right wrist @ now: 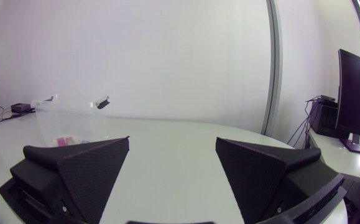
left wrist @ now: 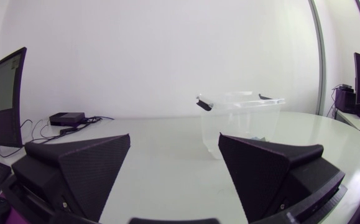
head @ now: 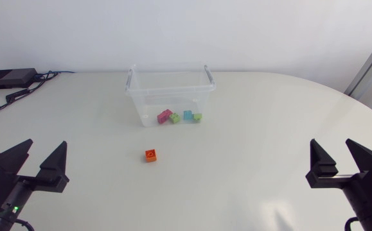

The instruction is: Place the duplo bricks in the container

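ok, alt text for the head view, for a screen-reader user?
A clear container on a white table holds four duplo bricks; one orange brick lies on the table in front of it. The left gripper and right gripper sit open at the near edge.

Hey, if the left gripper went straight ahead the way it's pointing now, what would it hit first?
Likely the container's near left side: the left gripper points over bare table, and the clear container sits just off-line toward its right finger's side, close enough for that finger to hit it.
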Controlling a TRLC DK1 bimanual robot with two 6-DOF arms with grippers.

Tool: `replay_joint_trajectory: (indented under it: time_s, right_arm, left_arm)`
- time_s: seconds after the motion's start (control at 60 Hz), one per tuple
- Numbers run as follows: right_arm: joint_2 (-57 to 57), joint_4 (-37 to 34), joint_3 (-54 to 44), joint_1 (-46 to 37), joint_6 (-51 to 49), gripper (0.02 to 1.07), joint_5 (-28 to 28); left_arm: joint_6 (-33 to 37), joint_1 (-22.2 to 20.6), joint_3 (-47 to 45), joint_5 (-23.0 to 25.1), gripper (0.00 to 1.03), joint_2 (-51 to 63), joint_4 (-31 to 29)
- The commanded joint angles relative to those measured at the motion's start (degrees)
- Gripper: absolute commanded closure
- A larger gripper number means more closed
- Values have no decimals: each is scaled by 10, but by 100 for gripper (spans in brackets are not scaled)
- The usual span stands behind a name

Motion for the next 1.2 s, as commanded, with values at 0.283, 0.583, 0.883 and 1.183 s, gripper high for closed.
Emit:
replay_joint_trajectory:
  time_s: [0.283,0.583,0.883,1.183]
  right_arm:
    - [-4,-5,-13,-4,-9,6,-1]
    - [-4,-5,-13,-4,-9,6,-1]
    - [-4,-4,-13,-3,-9,6,-2]
    - [-4,-4,-13,-3,-9,6,-2]
  left_arm:
    - [62,12,-8,1,4,-6,-1]
    - [76,29,9,1,4,2,-16]
    - [68,24,158,35,4,189,-74]
    - [42,47,315,97,4,415,-184]
